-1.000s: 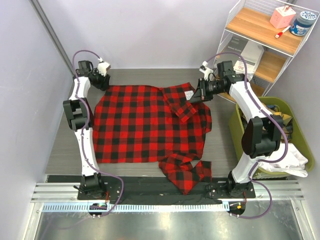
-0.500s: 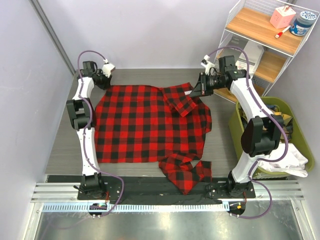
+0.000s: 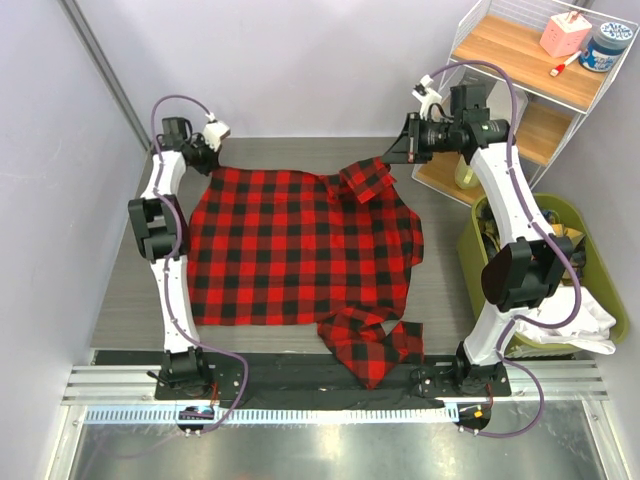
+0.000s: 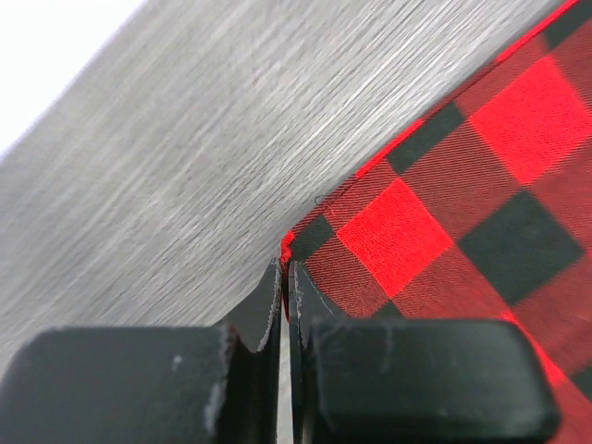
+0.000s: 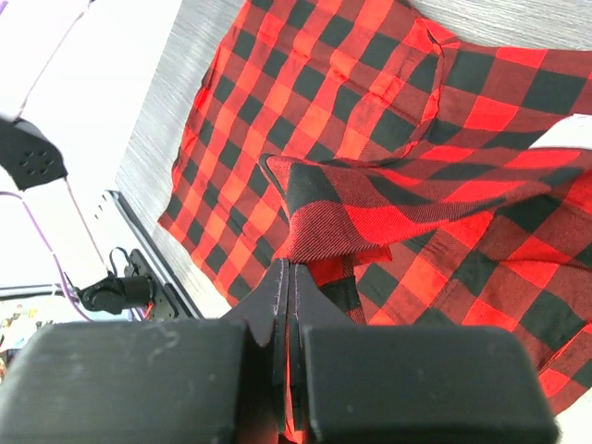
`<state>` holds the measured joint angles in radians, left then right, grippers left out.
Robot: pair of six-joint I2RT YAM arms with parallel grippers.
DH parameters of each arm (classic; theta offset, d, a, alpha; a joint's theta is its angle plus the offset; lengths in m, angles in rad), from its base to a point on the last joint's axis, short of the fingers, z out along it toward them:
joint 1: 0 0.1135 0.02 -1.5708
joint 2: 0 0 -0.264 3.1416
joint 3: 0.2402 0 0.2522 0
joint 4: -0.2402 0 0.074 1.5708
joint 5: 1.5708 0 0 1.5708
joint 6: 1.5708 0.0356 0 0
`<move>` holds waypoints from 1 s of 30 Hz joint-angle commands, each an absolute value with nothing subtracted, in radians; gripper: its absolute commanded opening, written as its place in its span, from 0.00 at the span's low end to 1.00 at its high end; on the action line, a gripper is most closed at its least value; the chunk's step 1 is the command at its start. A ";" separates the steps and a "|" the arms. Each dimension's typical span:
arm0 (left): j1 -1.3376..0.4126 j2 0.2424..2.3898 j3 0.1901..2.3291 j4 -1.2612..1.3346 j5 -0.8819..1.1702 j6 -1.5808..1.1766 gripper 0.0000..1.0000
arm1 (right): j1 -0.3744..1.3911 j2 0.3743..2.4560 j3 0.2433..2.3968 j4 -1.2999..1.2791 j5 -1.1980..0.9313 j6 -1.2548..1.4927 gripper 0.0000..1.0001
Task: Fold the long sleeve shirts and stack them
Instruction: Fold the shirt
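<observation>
Red-and-black shirt (image 3: 290, 250) lies spread out on the table (image 3: 125, 280), not folded yet.
Your left gripper (image 4: 285, 277) is pinched shut on its far left corner. Your right gripper (image 5: 288, 270) is pinched shut on a lifted flap at the far right. All the folding and stacking is left to do.

A robotics test cell: the left arm (image 3: 165, 250) and the right arm (image 3: 510, 215), slim white-and-black machines trailing purple cables (image 3: 180, 98), are bolted to an aluminium rail (image 3: 110, 385) at 6 o'clock. They reach over a grey wood-grain worktop (image 3: 130, 290) closed in by blank pale walls (image 3: 300, 60). A red-and-black checked shirt (image 3: 290, 250) lies spread on the worktop, with a white wire shelf rack (image 3: 500, 45) holding a few supplies at 1 o'clock and a green bin (image 3: 472, 262) of cloth at 3 o'clock.
</observation>
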<state>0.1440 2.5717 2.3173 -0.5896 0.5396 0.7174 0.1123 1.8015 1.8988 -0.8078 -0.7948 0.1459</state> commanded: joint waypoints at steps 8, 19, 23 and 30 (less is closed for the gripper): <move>0.173 2.228 2.071 -0.509 0.652 0.802 0.00 | 0.106 1.615 1.905 -0.844 -0.807 0.183 0.01; 0.215 1.997 1.752 -0.517 0.719 0.992 0.00 | 0.112 1.307 1.731 -0.871 -0.805 0.247 0.01; 0.238 1.928 1.658 -0.544 0.736 1.089 0.00 | 0.118 1.192 1.577 -0.867 -0.801 0.275 0.01; 0.268 1.839 1.513 -0.683 0.729 1.321 0.00 | 0.120 1.082 1.419 -0.873 -0.810 0.284 0.01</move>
<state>0.2470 1.9228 1.5681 -0.6098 0.7025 1.1481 0.1146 1.1255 1.4738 -0.8829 -0.7956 0.2512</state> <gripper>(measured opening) 0.007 0.019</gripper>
